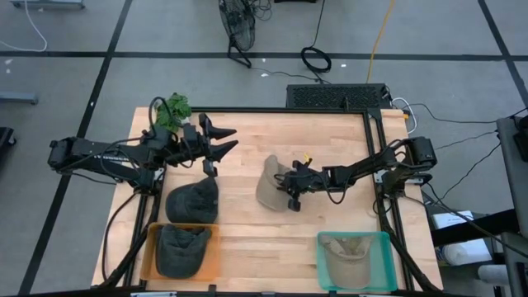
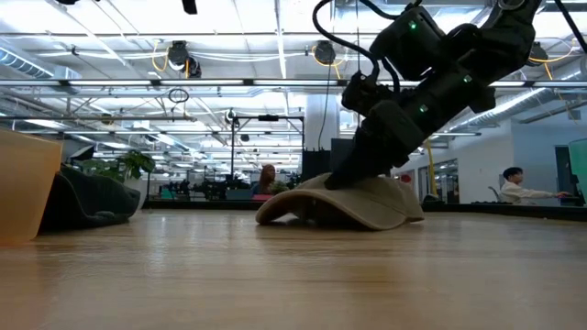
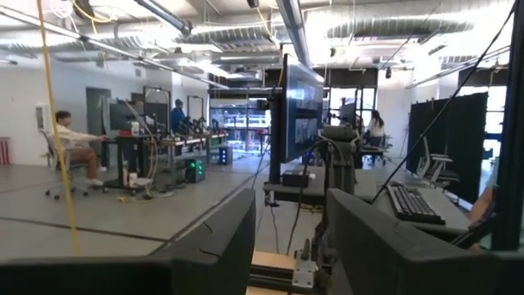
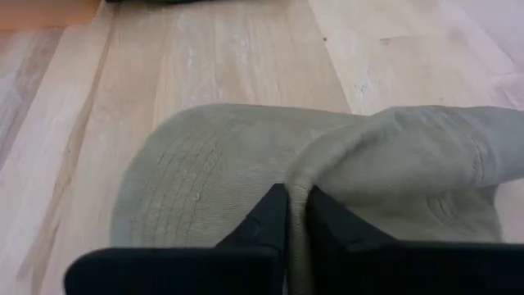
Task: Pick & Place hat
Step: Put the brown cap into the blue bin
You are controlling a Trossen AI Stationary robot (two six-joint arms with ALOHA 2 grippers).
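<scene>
A tan hat point(image 1: 268, 186) lies on the wooden table near its middle, resting on its brim and rim point(image 2: 339, 213). My right gripper point(image 1: 290, 188) reaches it from the table's right side and is shut on it. My left gripper point(image 1: 221, 139) hangs open above the table's far left part, touching nothing; its two fingers frame the room in the left wrist view point(image 3: 291, 246). Below it a dark hat point(image 1: 191, 200) lies on the table. My right gripper pinches a raised fold of the tan hat's crown cloth point(image 4: 299, 184), beside the stitched brim point(image 4: 164, 184), between its two fingers point(image 4: 266, 217). The fingers slant downward from the table's right side. The hat still lies on the table, its crown bunched up toward the fingers.
An orange bin point(image 1: 148, 247) at the near left holds another dark hat point(image 1: 183, 252). A teal bin point(image 1: 386, 262) at the near right holds a tan hat point(image 1: 348, 254). A green plant point(image 1: 175, 110) stands at the far left corner. Bare wood lies between the bins.
</scene>
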